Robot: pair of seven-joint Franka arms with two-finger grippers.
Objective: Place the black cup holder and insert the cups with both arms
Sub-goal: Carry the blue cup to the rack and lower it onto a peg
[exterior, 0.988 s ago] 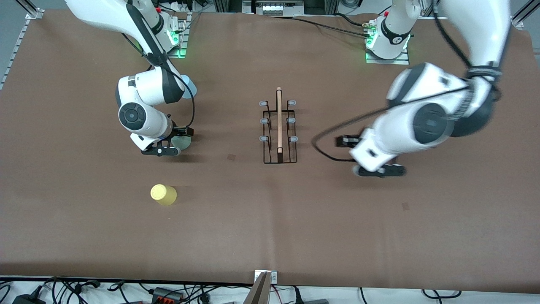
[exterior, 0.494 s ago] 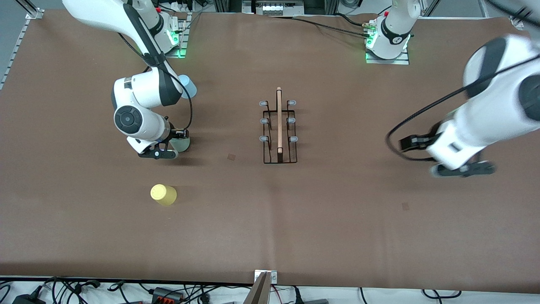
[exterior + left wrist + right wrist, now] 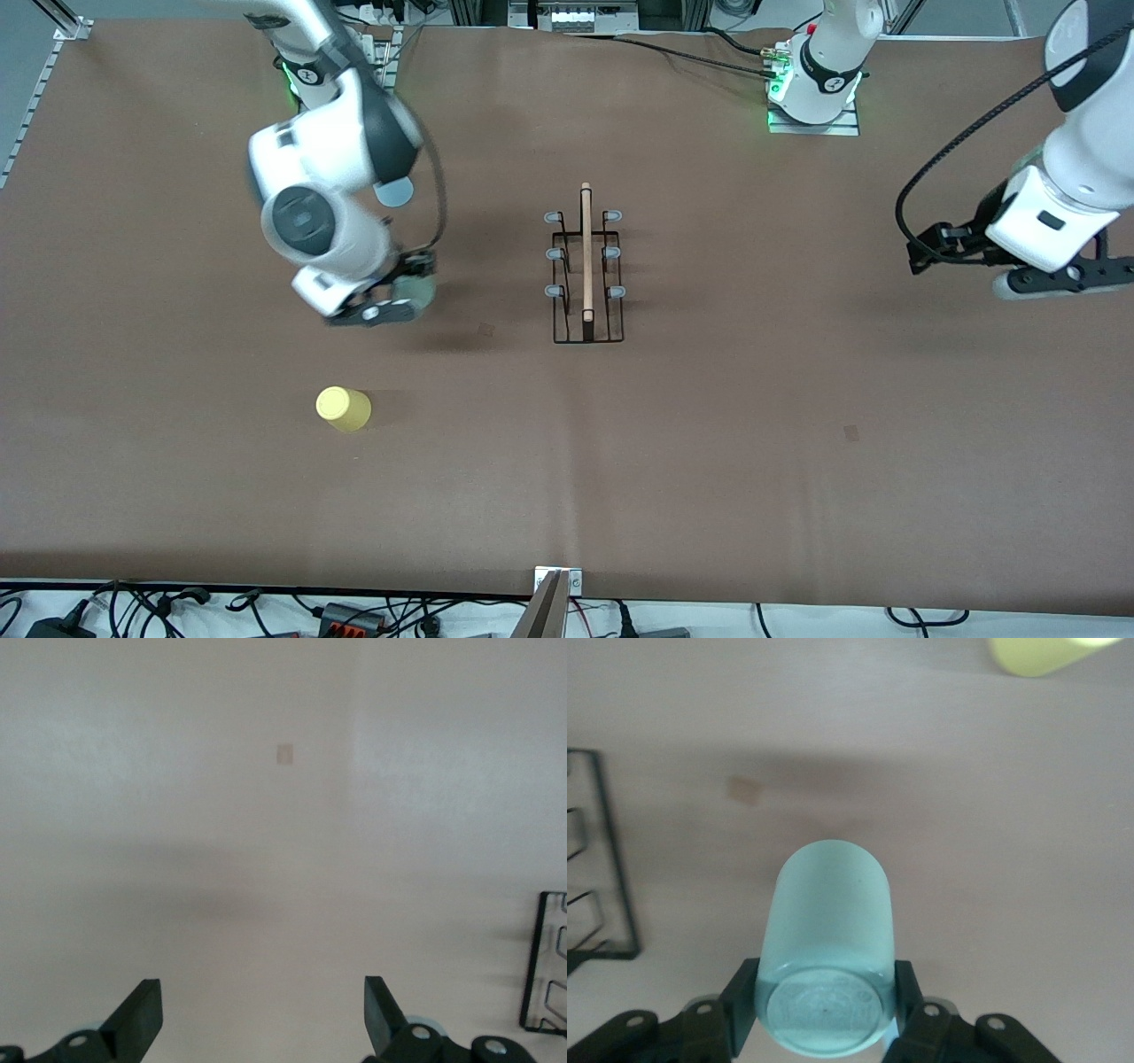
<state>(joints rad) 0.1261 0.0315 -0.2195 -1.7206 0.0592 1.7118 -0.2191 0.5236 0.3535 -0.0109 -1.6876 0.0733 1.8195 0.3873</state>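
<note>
- Right, front view first: the black cup holder [image 3: 586,266] stands mid-table on the brown table [image 3: 709,461], wooden rod on top, all pegs bare.
- Out at nine o'clock from it, the right gripper [image 3: 390,306] hangs over the table, clamped on the pale green cup [image 3: 415,291].
- The light blue cup [image 3: 394,190] peeks out under that arm at about ten o'clock from the holder; the yellow cup [image 3: 343,408] sits at about eight o'clock, on its own.
- The left gripper [image 3: 1063,279] is over the table at three o'clock from the holder, carrying nothing. That arm is still drawing up and away.
- Left wrist view: fingers spread wide with only table between them, and a corner of the holder at the frame's edge.
- Right wrist view: the pads pinch the green cup on both sides, close to its round end. It hangs straight, no visible tilt.
- My read: these tumblers are light, thin-walled plastic, smooth and a bit slippery. A gentle squeeze across the wall near the stiffer closed end seems best; hard pressure might flex it.
- The wire holder looks light too, so a clumsy push onto a peg could nudge it.
</note>
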